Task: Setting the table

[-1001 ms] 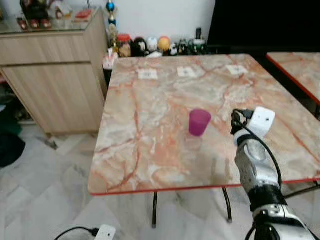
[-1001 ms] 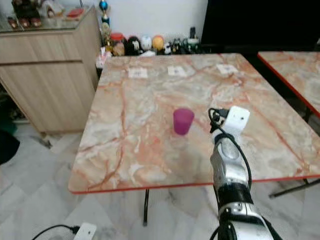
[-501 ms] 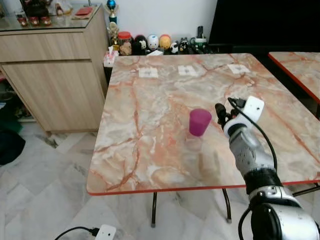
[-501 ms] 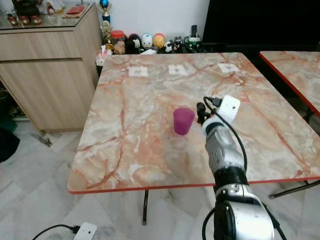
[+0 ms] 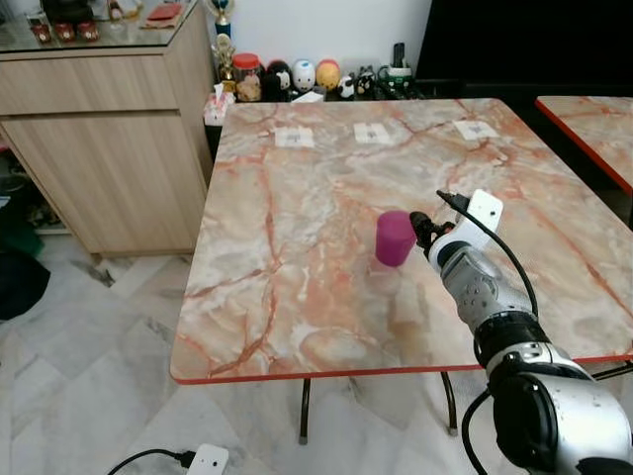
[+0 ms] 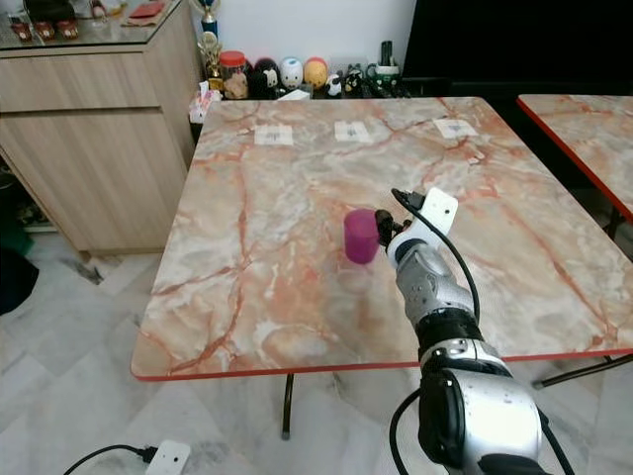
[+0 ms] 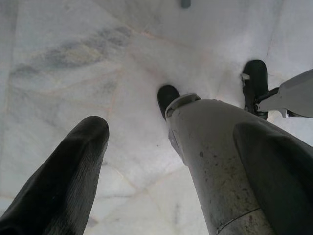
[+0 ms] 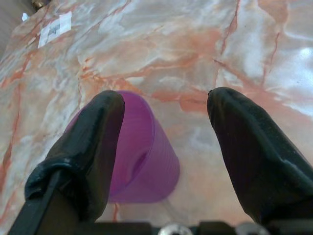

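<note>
A purple cup (image 5: 395,237) stands upright near the middle of the marble table (image 5: 297,247). My right gripper (image 5: 419,232) hovers just to the cup's right, at rim height, and is open. In the right wrist view the cup (image 8: 146,161) lies between and below the two spread fingers. One finger (image 8: 83,152) overlaps the cup's rim, while the other finger (image 8: 254,147) stands clear over bare marble. I cannot tell whether any finger touches the cup. My left gripper (image 7: 171,129) hangs open at my side above the floor, with my own leg (image 7: 210,161) showing between its fingers.
Three white paper labels (image 5: 372,133) lie along the table's far side. A wooden cabinet (image 5: 99,148) stands at the left, with figurines (image 5: 307,77) behind the table. A second red-edged table (image 5: 593,129) is at the right. The white camera housing on my left wrist shows above the floor.
My right gripper has moved left across the table, from well to the right of the purple cup to right beside its rim. The cup has not moved.
</note>
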You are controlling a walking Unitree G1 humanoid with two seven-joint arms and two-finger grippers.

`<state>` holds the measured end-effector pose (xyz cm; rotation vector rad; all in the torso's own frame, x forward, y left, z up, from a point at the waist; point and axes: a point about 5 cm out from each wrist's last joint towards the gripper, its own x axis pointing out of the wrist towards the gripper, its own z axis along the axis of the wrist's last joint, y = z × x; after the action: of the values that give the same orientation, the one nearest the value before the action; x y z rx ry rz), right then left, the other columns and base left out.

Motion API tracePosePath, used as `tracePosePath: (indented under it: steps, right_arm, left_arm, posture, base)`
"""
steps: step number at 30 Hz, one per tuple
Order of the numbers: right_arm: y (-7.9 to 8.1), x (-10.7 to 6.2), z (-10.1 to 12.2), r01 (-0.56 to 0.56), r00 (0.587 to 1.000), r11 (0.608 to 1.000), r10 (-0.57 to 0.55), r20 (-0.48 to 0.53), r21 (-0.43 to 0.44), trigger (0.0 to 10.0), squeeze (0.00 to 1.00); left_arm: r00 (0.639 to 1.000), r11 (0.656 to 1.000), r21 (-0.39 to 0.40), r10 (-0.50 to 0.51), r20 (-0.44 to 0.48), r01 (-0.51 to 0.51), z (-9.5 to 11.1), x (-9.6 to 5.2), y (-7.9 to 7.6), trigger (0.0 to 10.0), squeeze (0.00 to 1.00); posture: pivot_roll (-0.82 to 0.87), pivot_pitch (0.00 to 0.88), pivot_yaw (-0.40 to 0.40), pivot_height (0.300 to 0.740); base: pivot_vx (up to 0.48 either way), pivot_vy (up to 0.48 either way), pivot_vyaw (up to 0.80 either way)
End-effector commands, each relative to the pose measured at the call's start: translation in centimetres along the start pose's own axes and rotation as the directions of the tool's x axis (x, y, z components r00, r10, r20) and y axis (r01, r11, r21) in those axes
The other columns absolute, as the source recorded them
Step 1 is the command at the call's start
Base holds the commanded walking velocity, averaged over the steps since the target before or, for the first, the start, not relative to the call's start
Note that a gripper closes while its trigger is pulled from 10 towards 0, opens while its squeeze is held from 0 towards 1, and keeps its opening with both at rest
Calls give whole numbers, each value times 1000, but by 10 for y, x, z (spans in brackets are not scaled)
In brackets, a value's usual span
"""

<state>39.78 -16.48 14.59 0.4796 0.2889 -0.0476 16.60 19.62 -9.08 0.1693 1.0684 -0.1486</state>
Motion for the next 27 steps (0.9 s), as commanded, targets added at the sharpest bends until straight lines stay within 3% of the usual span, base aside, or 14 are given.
tracePosePath:
  steps: [1,27]
  right_arm:
    - [1,1,2,0,1000,1000,1,-18,11,10000,0]
    - [10,4,-4,-44,996,997,49,-71,70,10000,0]
  left_arm:
    - [1000,1000,-15,-1,-15,1,-5,0,-1,10000,0]
    - [1000,1000,-31,-1,-8,1,-3,0,-2,10000,0]
  posture:
    - [78,42,-47,740]
    - [83,69,-53,740]
  base:
    - [0,0,0]
    - [0,0,0]
